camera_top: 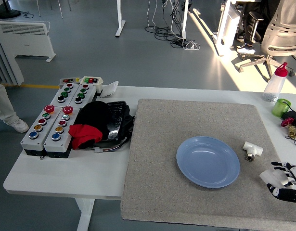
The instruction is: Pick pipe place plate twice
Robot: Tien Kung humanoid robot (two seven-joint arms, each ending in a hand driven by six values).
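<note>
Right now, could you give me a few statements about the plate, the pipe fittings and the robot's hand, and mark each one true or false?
1. The blue plate is empty. True.
2. The right hand is closed over a white pipe fitting near the mat's right edge. True.
3. A second white T-shaped pipe fitting lies on the plate. False: it lies on the grey mat, just right of the plate.
4. The left hand is reaching over the mat. False: no left hand is in view.
5. The push-button control boxes sit on the mat. False: they stand on the white table, left of the mat.
</note>
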